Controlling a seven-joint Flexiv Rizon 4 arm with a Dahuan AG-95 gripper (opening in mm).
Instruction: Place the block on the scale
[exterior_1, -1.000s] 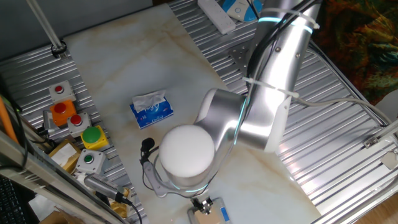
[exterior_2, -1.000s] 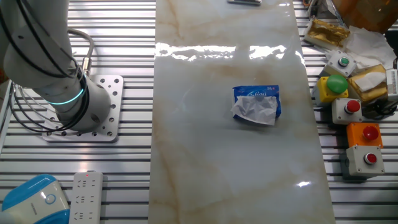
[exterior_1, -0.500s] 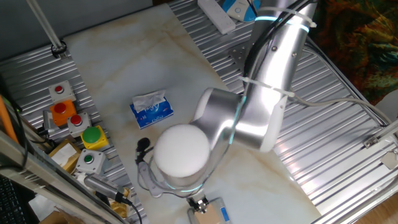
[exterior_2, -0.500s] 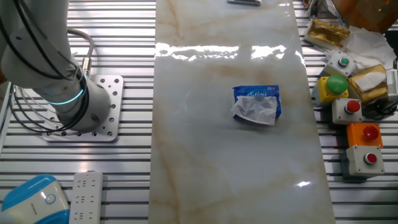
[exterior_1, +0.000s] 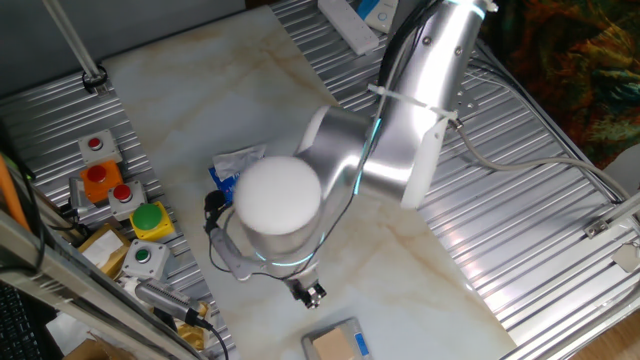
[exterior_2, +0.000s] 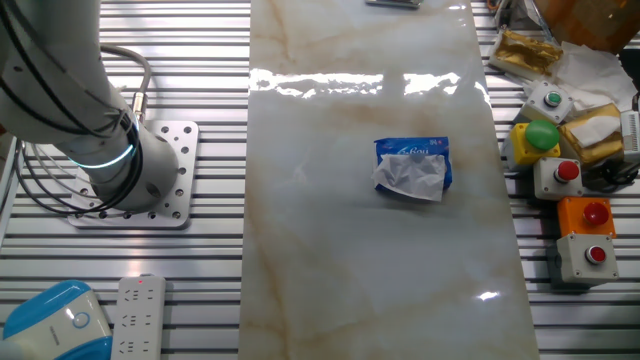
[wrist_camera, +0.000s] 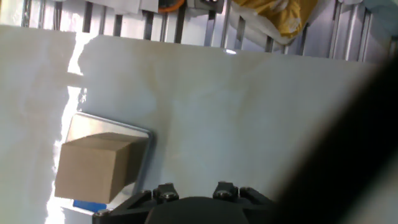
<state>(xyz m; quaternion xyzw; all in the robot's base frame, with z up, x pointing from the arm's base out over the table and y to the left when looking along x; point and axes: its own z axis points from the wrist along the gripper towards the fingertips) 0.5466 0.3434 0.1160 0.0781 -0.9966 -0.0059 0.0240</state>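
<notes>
One block rests on the scale, below and beside the claw, which is clear of it. The claw is partly open; it holds nothing. The block sits flat on the scale, not about to tip off.

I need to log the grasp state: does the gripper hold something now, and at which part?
Nothing is held. The block sits on the scale, apart from the gripper, which is above the table.
</notes>
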